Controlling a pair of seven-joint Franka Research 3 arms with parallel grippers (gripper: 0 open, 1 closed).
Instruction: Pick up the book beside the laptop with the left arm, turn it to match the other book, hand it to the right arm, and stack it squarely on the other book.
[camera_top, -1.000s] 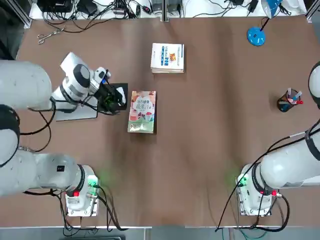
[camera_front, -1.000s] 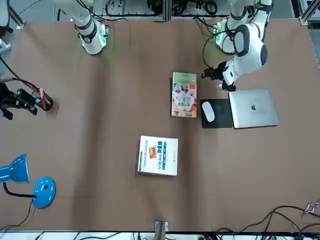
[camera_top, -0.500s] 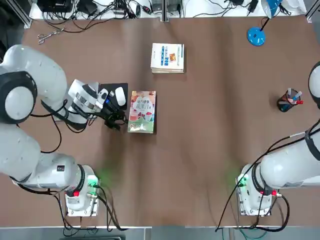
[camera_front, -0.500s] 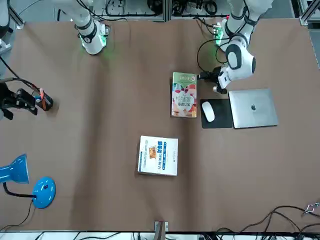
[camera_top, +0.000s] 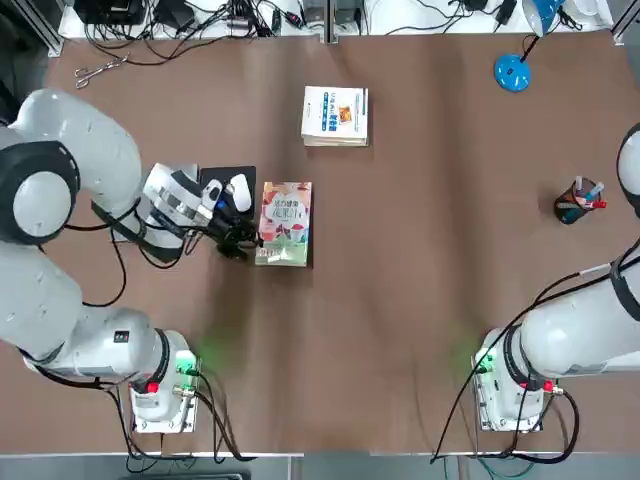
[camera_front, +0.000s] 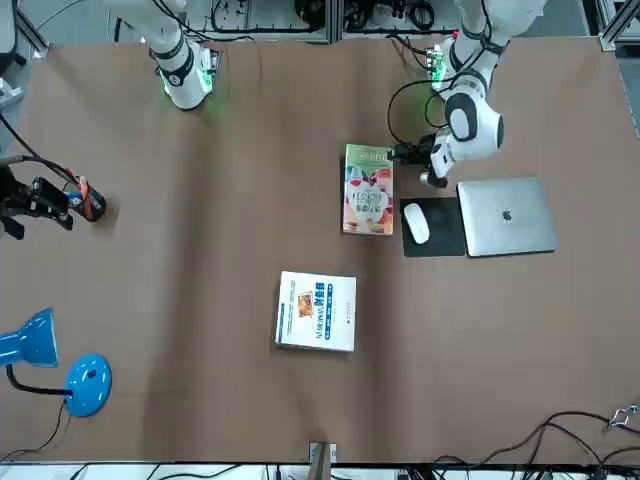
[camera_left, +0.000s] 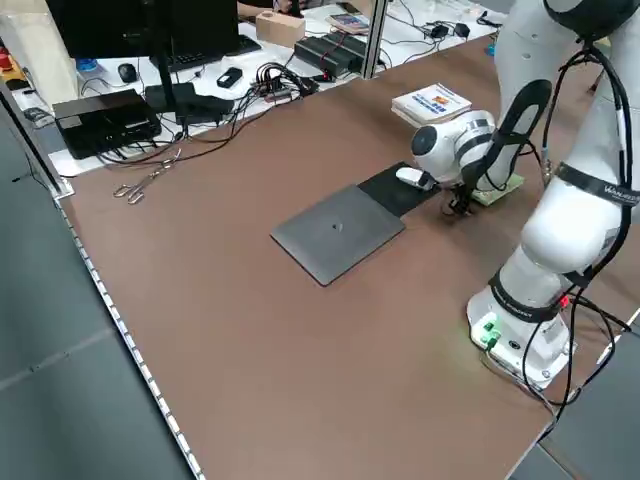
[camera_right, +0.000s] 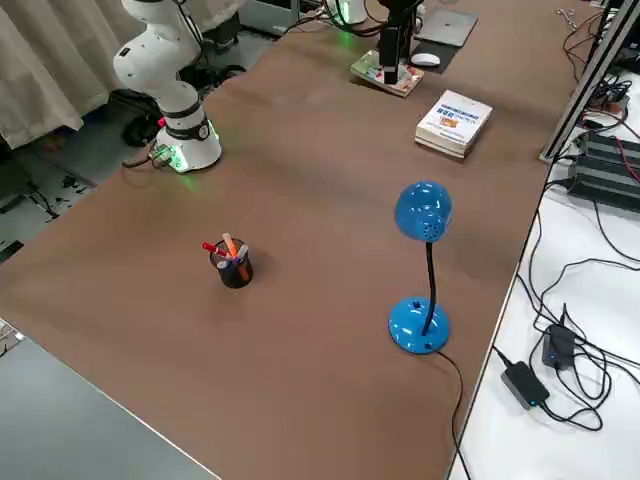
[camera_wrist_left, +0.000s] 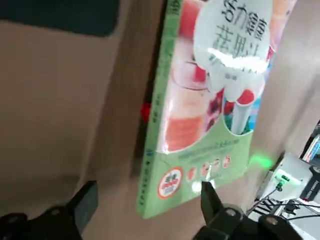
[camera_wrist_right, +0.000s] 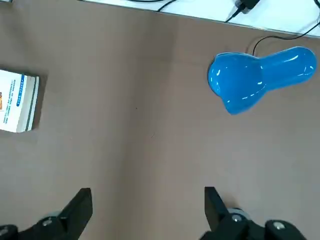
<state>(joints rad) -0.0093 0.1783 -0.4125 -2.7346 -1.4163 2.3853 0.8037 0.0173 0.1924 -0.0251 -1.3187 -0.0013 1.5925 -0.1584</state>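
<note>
The book (camera_top: 285, 222) with its green border lies flat beside the black mouse pad (camera_top: 215, 178); it also shows in the front view (camera_front: 368, 190). My left gripper (camera_top: 241, 241) is low at the book's near left corner, open. In the left wrist view the book's (camera_wrist_left: 200, 125) near end sits just beyond the left gripper's (camera_wrist_left: 147, 207) spread fingers, with nothing gripped. The other book (camera_top: 335, 115), white with blue lettering, lies farther back. The laptop (camera_front: 505, 215) rests closed past the mouse pad. My right gripper (camera_wrist_right: 146, 207) hangs open and empty at the table's right side.
A white mouse (camera_top: 238, 190) sits on the pad next to the left gripper. A blue desk lamp (camera_top: 512, 70) stands at the far right corner and a pen cup (camera_top: 578, 200) at the right edge. Scissors (camera_top: 95, 70) lie far left.
My left gripper swung from over the mouse pad toward me and down, then edged right to the book's near left corner. The right arm and both books have not moved.
</note>
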